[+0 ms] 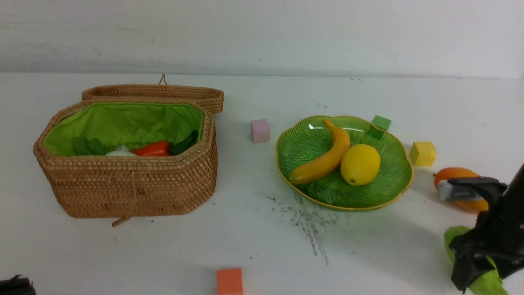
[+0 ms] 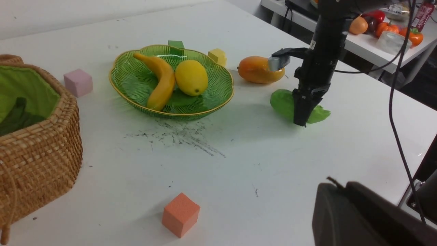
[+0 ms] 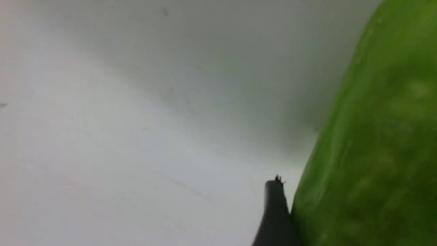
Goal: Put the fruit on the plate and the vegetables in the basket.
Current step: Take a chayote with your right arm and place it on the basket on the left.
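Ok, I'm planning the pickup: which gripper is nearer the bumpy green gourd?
The right: its gripper is at the light-green bumpy toy gourd. The left gripper is far across the white table.

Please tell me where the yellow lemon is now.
In the front view, the lemon lies right of centre on the green plate, just right of the banana.

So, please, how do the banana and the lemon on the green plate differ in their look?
The banana is long and curved, while the lemon is rounded and compact. The banana is a deeper, more orange yellow; the lemon is a brighter yellow. Both lie side by side on the plate.
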`<action>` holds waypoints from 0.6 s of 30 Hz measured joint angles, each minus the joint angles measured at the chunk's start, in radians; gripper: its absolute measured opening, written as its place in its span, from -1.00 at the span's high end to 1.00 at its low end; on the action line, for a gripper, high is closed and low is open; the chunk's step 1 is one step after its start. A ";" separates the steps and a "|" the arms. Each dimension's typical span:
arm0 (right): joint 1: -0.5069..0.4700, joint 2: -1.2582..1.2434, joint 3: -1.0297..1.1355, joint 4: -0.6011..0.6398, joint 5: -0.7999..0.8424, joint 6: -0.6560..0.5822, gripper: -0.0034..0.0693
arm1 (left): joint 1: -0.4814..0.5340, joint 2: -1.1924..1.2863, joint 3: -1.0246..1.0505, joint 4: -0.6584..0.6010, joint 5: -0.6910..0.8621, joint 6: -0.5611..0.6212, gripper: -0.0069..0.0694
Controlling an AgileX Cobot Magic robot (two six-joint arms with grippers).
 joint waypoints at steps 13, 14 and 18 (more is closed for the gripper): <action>0.328 -0.346 -0.164 0.147 -0.077 0.178 -0.35 | 0.000 0.000 0.000 0.167 0.001 -0.080 0.75; 0.378 -0.337 -0.201 0.148 -0.109 0.184 -0.35 | 0.000 0.000 0.000 0.216 0.001 -0.112 0.75; 0.566 -0.247 -0.368 0.152 -0.235 0.178 -0.35 | 0.000 0.000 0.000 0.386 0.007 -0.271 0.75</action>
